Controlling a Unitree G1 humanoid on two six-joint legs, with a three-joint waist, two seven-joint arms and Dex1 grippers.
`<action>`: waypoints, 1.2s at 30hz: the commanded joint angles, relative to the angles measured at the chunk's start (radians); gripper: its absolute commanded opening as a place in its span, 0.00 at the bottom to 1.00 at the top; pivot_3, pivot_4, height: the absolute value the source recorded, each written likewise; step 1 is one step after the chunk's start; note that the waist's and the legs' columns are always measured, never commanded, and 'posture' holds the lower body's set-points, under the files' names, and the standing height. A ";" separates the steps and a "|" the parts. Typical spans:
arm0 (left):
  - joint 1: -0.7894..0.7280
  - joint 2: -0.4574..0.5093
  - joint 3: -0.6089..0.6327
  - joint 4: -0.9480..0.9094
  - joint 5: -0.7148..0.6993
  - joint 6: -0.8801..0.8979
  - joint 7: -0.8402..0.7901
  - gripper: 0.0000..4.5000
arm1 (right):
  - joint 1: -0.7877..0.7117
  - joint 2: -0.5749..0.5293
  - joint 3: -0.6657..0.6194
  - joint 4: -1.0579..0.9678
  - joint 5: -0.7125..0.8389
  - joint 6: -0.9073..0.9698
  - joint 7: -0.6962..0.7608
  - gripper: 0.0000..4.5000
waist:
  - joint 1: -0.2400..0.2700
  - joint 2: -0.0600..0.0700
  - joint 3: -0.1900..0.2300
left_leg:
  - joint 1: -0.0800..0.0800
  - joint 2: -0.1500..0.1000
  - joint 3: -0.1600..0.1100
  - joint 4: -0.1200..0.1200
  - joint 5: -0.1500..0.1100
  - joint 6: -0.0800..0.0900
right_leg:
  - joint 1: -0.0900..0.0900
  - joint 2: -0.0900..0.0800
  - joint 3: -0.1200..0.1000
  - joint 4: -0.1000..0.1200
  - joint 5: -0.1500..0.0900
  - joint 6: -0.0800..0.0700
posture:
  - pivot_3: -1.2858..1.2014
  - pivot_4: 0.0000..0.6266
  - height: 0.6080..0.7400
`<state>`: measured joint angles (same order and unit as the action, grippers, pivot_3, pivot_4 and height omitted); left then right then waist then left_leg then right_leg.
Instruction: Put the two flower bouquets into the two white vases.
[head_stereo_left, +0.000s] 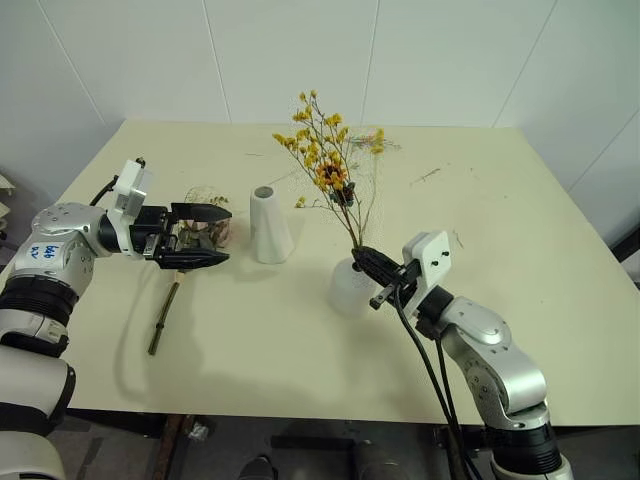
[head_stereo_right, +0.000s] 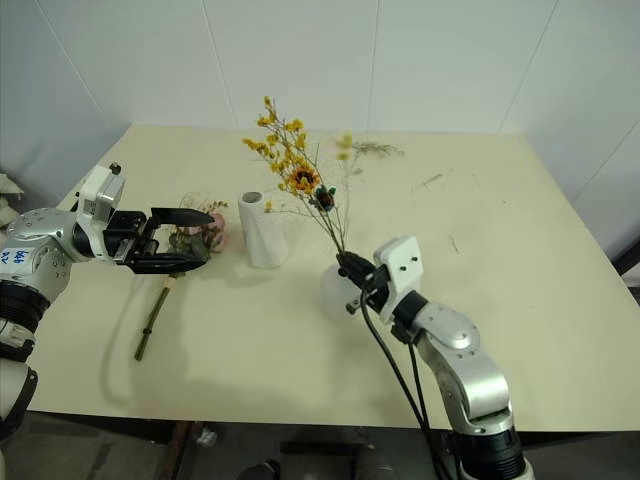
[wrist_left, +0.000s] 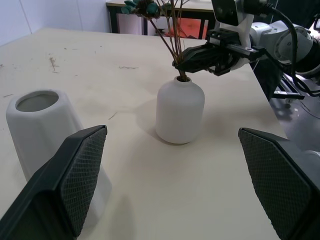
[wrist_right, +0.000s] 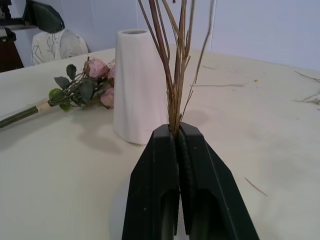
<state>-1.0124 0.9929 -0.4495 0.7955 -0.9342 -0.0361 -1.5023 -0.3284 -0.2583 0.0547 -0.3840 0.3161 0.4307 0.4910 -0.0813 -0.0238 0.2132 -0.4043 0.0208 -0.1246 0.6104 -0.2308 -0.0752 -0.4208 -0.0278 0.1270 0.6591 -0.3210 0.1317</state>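
The right claw (head_stereo_left: 368, 262) is clamped on the brown stems of the yellow bouquet (head_stereo_left: 327, 160), which stand in the hole of the short vase (head_stereo_left: 351, 286). At ten o'clock from it stands the tall vase (head_stereo_left: 268, 226). The left claw (head_stereo_left: 210, 236) is wide apart above the pink rose bouquet (wrist_right: 85, 90), which lies on the counter (head_stereo_left: 520, 240).

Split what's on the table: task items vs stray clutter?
Task items:
- yellow bouquet, stems in the short round vase, pinched by the shut right gripper
- pink rose bouquet, lying on the table
- tall vase, empty
- left gripper, open

Clutter:
- loose dried twigs
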 joint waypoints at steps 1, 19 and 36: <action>-0.030 0.003 0.025 -0.001 0.000 -0.013 -0.112 1.00 | 0.012 0.000 0.013 0.004 -0.006 -0.047 0.013 0.01 | 0.000 0.000 0.000 | 0.000 0.000 0.000 0.000 0.000 0.000 | 0.000 0.000 0.000 0.000 0.000 0.000 | 0.52 0.24 1.00; -0.031 0.002 0.032 -0.002 0.005 -0.016 -0.112 1.00 | 0.024 -0.070 0.046 -0.012 -0.042 -0.092 0.056 0.41 | 0.001 0.000 0.000 | 0.000 0.000 0.000 0.000 0.000 0.000 | 0.000 0.000 0.000 0.000 0.000 0.000 | 0.52 0.24 1.00; -0.026 -0.004 0.039 -0.003 0.007 -0.021 -0.112 1.00 | -0.031 -0.170 0.003 -0.117 0.035 0.006 0.098 0.99 | 0.001 0.000 0.000 | 0.000 0.000 0.000 0.001 0.000 0.000 | 0.000 0.000 0.000 0.000 0.000 0.000 | 0.52 0.24 1.00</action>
<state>-1.0154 0.9824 -0.4412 0.7967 -0.9231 -0.0453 -1.5023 -0.3457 -0.4170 0.0796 -0.4482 0.3264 0.4302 0.5776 -0.0806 -0.0240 0.2132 -0.4043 0.0208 -0.1247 0.6110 -0.2308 -0.0752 -0.4206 -0.0277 0.1270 0.6593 -0.3210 0.1317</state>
